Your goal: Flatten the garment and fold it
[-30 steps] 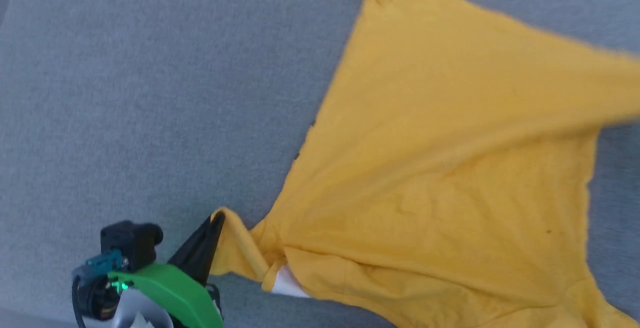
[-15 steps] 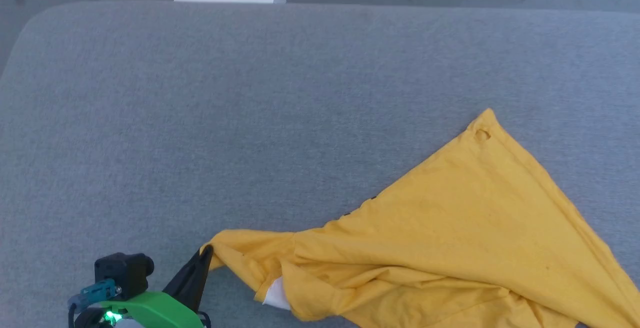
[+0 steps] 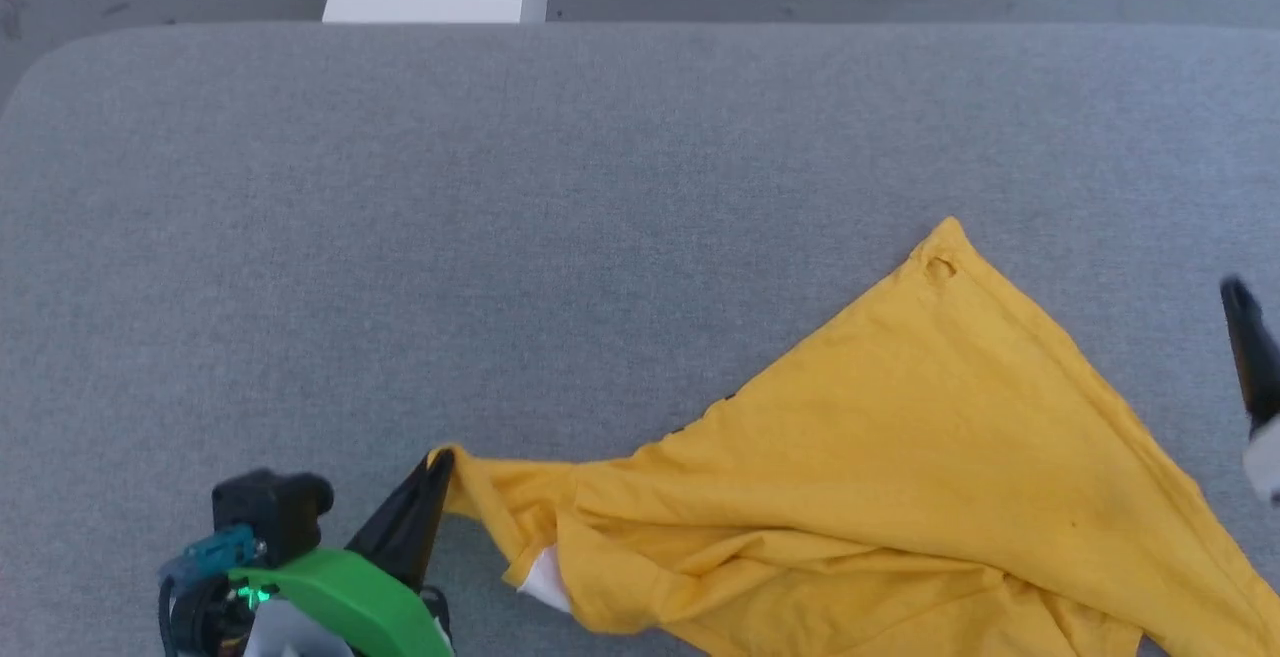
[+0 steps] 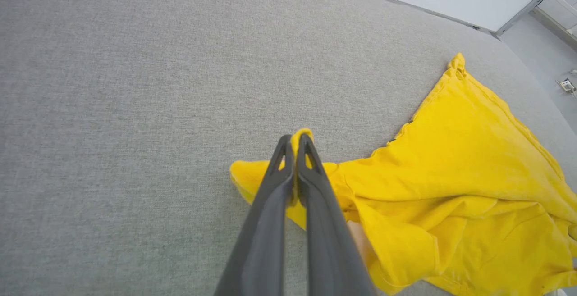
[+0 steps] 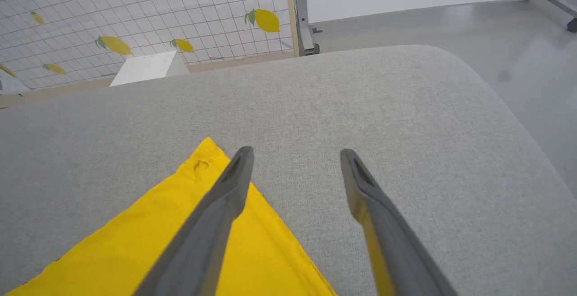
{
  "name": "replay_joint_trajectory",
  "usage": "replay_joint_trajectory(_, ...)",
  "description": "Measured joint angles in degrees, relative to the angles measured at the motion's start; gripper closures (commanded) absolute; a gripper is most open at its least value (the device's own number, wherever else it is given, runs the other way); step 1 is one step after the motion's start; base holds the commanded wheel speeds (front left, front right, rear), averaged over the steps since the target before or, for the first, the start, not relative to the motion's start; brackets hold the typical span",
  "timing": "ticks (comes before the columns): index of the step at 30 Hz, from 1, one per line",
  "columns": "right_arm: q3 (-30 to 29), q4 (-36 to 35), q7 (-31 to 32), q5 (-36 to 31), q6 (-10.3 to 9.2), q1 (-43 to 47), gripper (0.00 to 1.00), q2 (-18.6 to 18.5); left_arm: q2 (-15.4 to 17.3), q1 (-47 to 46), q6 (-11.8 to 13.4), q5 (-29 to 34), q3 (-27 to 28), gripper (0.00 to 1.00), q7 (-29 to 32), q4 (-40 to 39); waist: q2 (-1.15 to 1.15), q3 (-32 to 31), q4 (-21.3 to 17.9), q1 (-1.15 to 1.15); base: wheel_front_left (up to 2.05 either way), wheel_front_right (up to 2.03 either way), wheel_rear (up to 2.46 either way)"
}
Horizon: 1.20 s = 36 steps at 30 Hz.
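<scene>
Bright, even light; faint shadows

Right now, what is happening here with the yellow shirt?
The left gripper is shut on one corner of the shirt, which lies on a grey surface, bunched near that grip. The right gripper is open at the shirt's right side, holding nothing. The shirt is not yet flat or folded.

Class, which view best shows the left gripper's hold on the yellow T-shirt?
Left wrist view: the left gripper is shut on the T-shirt, close up. The head view shows it side-on; the right wrist view shows another corner.
</scene>
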Motion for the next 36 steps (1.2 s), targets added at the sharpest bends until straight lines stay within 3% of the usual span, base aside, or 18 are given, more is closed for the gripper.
replay_joint_trajectory(8, 7.81, 9.54, 8.47, -3.49, -0.01, -14.42, 0.0, -5.46, -1.76, -6.29, -1.74, 1.68, -2.15, 1.0, 0.0, 0.67, 0.0, 5.97, 2.9, 0.0, 0.0, 0.0, 0.0)
replay_joint_trajectory(22, 15.07, 15.75, 15.61, -4.42, -0.01, -20.02, 0.0, -9.46, -4.3, -11.07, -3.25, 2.18, -4.07, 1.0, -1.21, 4.03, 0.0, 15.33, 10.74, 0.0, 0.0, 0.0, 0.0)
replay_joint_trajectory(23, 15.22, 15.74, 16.48, -4.39, -0.01, -20.44, 0.51, -9.98, -4.36, -11.13, -3.25, 2.18, -4.11, 1.0, -1.24, 4.22, 0.0, 15.69, 11.24, 0.0, 0.0, 0.0, 0.0)
replay_joint_trajectory(24, 15.22, 15.69, 17.52, -4.41, -0.01, -20.77, 0.71, -10.4, -4.42, -11.17, -3.25, 2.18, -4.14, 1.0, -1.25, 4.38, 0.0, 15.98, 11.7, 0.0, 0.0, 0.0, 0.0)
replay_joint_trajectory(25, 15.28, 15.58, 18.44, -4.45, -0.01, -21.0, 1.0, -10.89, -4.48, -11.19, -3.25, 2.16, -4.14, 1.0, -1.26, 4.47, 0.0, 16.21, 12.09, 0.0, 0.0, 0.0, 0.0)
replay_joint_trajectory(31, 15.39, 14.82, 20.35, -5.28, -0.01, -21.25, 1.0, -11.02, -4.27, -11.39, -3.24, 2.2, -3.59, 1.0, -2.01, 4.79, 0.0, 15.65, 12.6, 0.0, 0.0, 0.0, 0.0)
replay_joint_trajectory(36, 15.18, 14.74, 17.06, -4.97, -0.01, -20.68, 1.0, -8.94, -3.83, -12.88, -3.08, 3.35, -2.93, 1.0, -2.78, 5.49, 0.0, 13.29, 11.6, 0.0, 0.0, 0.0, 0.0)
